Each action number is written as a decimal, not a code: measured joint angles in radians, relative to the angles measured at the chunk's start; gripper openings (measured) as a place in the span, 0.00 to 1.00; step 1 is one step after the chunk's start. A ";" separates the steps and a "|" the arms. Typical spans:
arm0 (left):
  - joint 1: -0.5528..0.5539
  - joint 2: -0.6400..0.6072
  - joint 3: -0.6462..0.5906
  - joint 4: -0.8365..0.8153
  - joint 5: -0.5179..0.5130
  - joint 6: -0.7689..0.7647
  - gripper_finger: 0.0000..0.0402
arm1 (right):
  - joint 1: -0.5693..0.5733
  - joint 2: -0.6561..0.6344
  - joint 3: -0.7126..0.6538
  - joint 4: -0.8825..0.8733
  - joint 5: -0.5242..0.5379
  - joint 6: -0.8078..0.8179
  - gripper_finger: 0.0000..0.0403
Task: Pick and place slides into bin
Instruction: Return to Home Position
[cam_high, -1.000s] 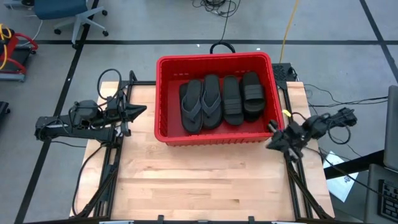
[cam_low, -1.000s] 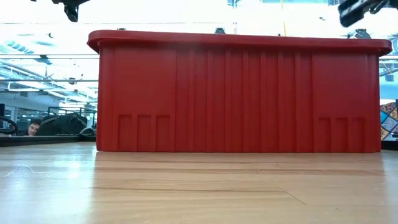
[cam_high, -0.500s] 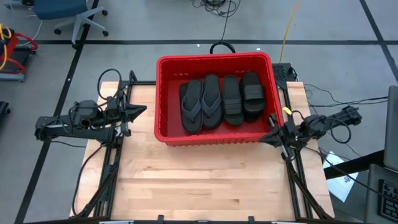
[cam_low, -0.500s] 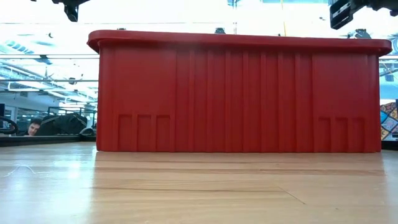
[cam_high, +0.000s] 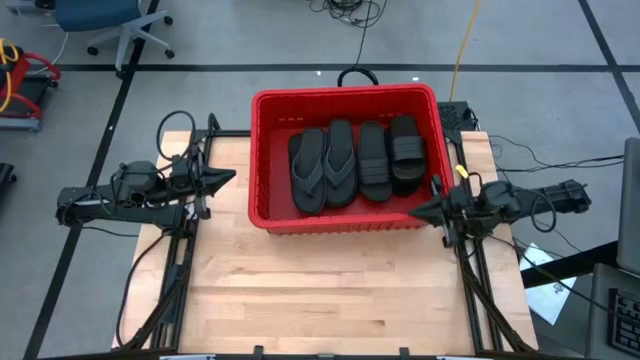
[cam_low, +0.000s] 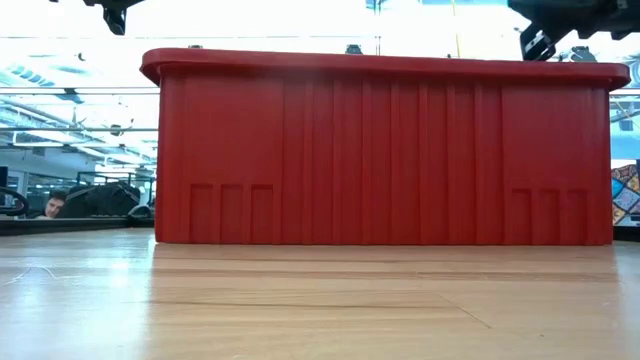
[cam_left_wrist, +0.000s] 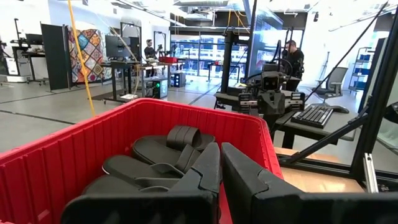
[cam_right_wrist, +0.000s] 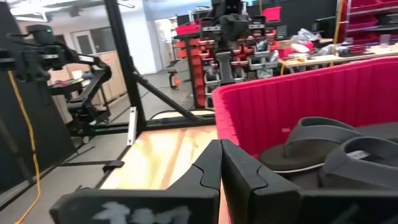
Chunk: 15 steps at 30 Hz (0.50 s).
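Since the earlier frame, the right arm has been swung level, so that the right end effector (cam_high: 418, 211) is now pointed at the right wall of the bin (cam_high: 340, 93), at centre right of the high view; the left arm is unchanged. At centre left, the left end effector (cam_high: 225, 180) is held above the desk (cam_high: 300, 290), fingers pressed together, nothing gripped. At upper centre, the slides (cam_high: 340, 165) are laid side by side inside the bin; four are seen on top, none on the desk. Placing is judged finished, with only parking left. The right end effector is likewise closed and empty.
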 joint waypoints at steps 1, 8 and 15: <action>0.000 0.000 0.000 0.000 0.000 0.000 0.04 | -0.008 0.000 0.000 0.000 -0.003 0.004 0.00; 0.000 0.000 0.000 0.000 0.000 0.000 0.04 | -0.041 0.000 0.000 0.008 -0.053 0.015 0.00; 0.000 0.000 0.000 0.000 0.000 0.000 0.04 | -0.041 0.000 -0.001 0.013 -0.054 0.015 0.00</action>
